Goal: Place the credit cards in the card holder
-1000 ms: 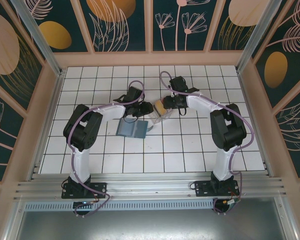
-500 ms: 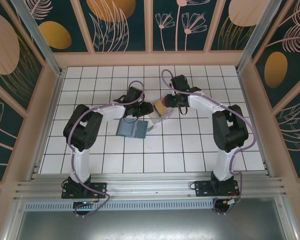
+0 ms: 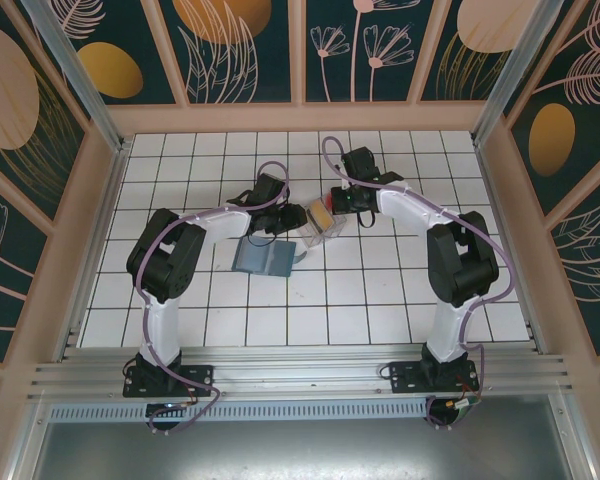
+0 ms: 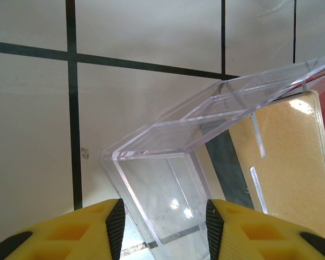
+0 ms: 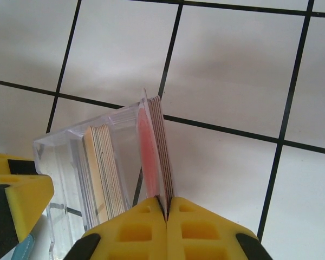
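Several red and tan cards [image 5: 154, 146] stand in a clear tray [image 4: 168, 127]; right jaws clamp some, left jaws straddle it, grip unclear; white-tiled desk [image 3: 380, 290].

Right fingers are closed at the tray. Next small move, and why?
Probably lift the right fingers straight up a little. They are shut on the outermost credit cards standing at the end of the clear tray, the left fingers appear to hold that tray steady, and the teal card holder lies beside it.
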Action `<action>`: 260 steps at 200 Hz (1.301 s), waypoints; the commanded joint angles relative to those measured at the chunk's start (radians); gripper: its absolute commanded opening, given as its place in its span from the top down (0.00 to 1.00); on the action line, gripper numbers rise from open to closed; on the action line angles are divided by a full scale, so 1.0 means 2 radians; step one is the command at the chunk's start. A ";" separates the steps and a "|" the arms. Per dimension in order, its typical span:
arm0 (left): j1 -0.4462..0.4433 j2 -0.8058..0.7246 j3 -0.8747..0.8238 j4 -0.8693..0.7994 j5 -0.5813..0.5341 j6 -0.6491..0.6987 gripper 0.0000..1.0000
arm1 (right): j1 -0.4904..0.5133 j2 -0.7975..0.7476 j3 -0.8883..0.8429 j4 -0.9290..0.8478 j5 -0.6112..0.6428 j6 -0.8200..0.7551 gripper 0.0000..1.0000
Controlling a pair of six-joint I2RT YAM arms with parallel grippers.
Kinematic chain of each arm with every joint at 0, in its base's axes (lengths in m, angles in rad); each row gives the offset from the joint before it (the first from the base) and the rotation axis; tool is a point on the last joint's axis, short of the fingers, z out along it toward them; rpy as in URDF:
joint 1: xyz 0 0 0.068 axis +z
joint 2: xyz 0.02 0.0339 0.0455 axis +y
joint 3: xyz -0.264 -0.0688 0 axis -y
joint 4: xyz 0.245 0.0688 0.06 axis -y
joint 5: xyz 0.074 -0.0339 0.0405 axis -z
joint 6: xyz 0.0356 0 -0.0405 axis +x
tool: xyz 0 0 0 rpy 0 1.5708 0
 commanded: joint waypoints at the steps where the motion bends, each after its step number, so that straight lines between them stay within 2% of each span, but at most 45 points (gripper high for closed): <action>1: -0.001 0.010 -0.013 -0.026 -0.009 -0.001 0.54 | -0.003 -0.011 0.012 -0.018 0.022 -0.005 0.97; 30: -0.001 0.010 -0.013 -0.027 -0.010 -0.001 0.54 | -0.002 -0.011 0.012 -0.020 0.033 -0.007 0.82; 75: -0.001 0.009 -0.015 -0.027 -0.009 -0.001 0.54 | -0.002 -0.009 0.014 -0.021 0.039 -0.006 0.87; 99: -0.001 0.008 -0.015 -0.026 -0.009 -0.002 0.54 | 0.000 -0.011 0.015 -0.021 0.044 -0.005 0.82; 132: -0.001 0.008 -0.015 -0.025 -0.008 -0.003 0.54 | 0.000 -0.012 0.019 -0.024 0.044 -0.007 0.92; 142: -0.001 0.008 -0.015 -0.025 -0.008 -0.002 0.54 | 0.000 -0.011 0.020 -0.025 0.044 -0.007 0.89; 156: -0.001 0.008 -0.015 -0.025 -0.007 -0.003 0.54 | 0.001 -0.012 0.019 -0.024 0.045 -0.007 0.79; 212: -0.001 0.009 -0.013 -0.025 -0.006 -0.003 0.54 | 0.002 -0.008 0.023 -0.027 0.066 -0.009 0.78; 229: -0.001 0.009 -0.012 -0.024 -0.005 -0.003 0.54 | 0.004 -0.010 0.024 -0.027 0.068 -0.009 0.71; 249: -0.001 0.010 -0.011 -0.025 -0.004 -0.003 0.54 | 0.005 -0.008 0.029 -0.029 0.067 -0.010 0.71; 260: -0.001 0.010 -0.011 -0.025 -0.004 -0.003 0.54 | 0.006 -0.007 0.030 -0.030 0.060 -0.011 0.74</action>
